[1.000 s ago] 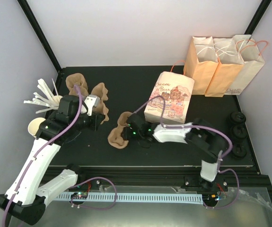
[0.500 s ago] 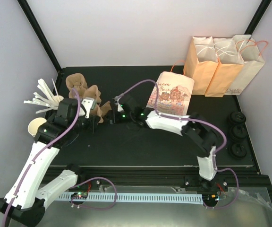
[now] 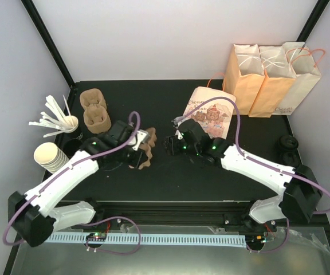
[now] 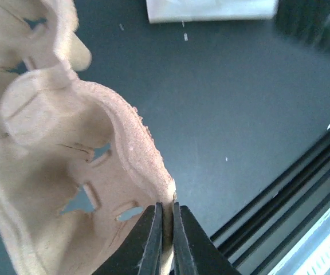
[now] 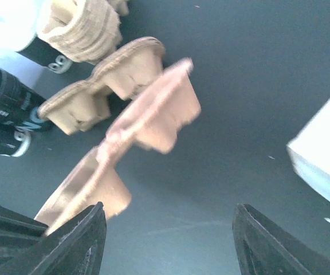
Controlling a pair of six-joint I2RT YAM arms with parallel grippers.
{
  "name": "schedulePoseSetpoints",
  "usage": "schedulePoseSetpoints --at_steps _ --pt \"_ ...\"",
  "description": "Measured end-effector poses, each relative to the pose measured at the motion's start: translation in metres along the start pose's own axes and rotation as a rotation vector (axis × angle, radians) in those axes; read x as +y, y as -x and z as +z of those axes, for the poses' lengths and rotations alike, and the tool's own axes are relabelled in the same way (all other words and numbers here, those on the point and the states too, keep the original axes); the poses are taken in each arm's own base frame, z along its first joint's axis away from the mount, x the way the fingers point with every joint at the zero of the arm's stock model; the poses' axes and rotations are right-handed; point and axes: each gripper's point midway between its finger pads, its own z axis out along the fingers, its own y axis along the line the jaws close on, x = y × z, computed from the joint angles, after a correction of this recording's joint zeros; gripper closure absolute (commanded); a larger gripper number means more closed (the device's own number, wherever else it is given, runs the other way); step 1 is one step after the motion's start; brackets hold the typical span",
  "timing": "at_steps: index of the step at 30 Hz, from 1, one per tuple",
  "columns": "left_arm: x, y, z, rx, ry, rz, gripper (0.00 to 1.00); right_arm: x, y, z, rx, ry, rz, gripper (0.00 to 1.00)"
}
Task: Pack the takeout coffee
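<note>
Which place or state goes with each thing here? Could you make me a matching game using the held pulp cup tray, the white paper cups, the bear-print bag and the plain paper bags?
Things:
1. held pulp cup tray
2. stack of white paper cups
3. bear-print bag
4. plain paper bags

Places or states:
A. standing in a row at the back right
B. far left, towards the front
C. pinched by its rim in the left arm's jaws
D. in the middle, just behind the right arm

Pairs: 1-C, 2-B, 3-D, 4-A
</note>
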Motion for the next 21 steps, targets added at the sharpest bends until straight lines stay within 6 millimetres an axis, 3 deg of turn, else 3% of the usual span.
schedulePoseSetpoints --at_steps 1,3,5,8,11,14,17,21 --pt "-0.004 -0.006 0.01 0.031 -0.006 0.006 0.82 -0.005 -0.003 -0.005 0.003 -0.019 -0.008 0.36" --pt "-0.008 -0.019 0.028 0.088 -0.006 0.018 0.48 -0.014 -0.011 -0.01 0.016 -0.051 -0.024 0.35" --pt "-0.013 -0.031 0.043 0.14 -0.006 0.024 0.22 -0.023 -0.019 -0.012 0.035 -0.077 -0.037 0.35" --pt "-0.019 -0.039 0.052 0.173 -0.003 0.031 0.05 -0.03 -0.032 -0.012 0.076 -0.097 -0.065 0.34" --pt "-0.02 -0.032 0.044 0.129 0.019 0.026 0.02 -0.031 -0.038 -0.014 0.087 -0.082 -0.109 0.26" --pt "-0.012 -0.013 0.022 0.011 0.07 -0.007 0.02 -0.025 -0.041 -0.014 0.094 -0.036 -0.177 0.21" --pt "0.003 0.005 -0.008 -0.122 0.108 -0.077 0.02 -0.016 -0.041 -0.009 0.1 0.016 -0.259 0.18" --pt "0.033 0.015 -0.037 -0.253 0.159 -0.195 0.02 -0.001 -0.056 0.004 0.181 0.118 -0.416 0.05"
